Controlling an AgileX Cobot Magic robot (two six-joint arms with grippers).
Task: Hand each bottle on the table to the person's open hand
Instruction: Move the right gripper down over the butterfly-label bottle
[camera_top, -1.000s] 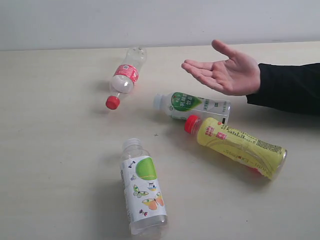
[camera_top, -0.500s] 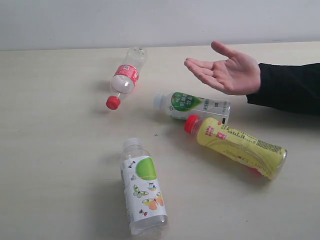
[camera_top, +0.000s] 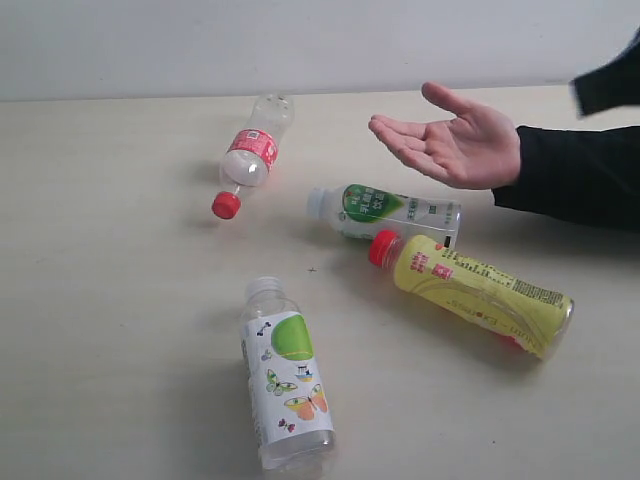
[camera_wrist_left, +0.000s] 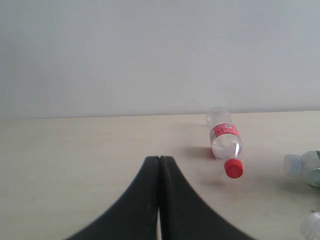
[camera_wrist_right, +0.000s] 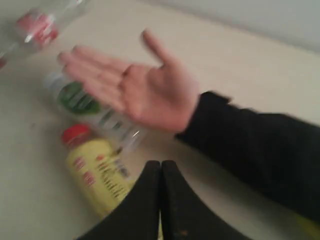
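Four bottles lie on the table (camera_top: 110, 300): a clear one with red label and cap (camera_top: 250, 152), a white-green one (camera_top: 385, 212), a yellow one with red cap (camera_top: 475, 290) and a clear butterfly-label one (camera_top: 285, 375). The person's open hand (camera_top: 450, 140) hovers palm up behind the white-green bottle. A black part of my right arm (camera_top: 610, 85) shows at the upper right edge. My right gripper (camera_wrist_right: 160, 164) is shut and empty high up, off to the right of the yellow bottle (camera_wrist_right: 97, 172). My left gripper (camera_wrist_left: 159, 160) is shut and empty, well apart from the red-label bottle (camera_wrist_left: 226, 145).
A pale wall (camera_top: 300, 45) rises behind the table's far edge. The person's black sleeve (camera_top: 580, 175) stretches in from the right. The white-green bottle's cap (camera_wrist_left: 295, 165) shows at the edge of the left wrist view.
A black part of the right arm has come into the exterior view at the upper right. The hand and the bottles stay where they were.
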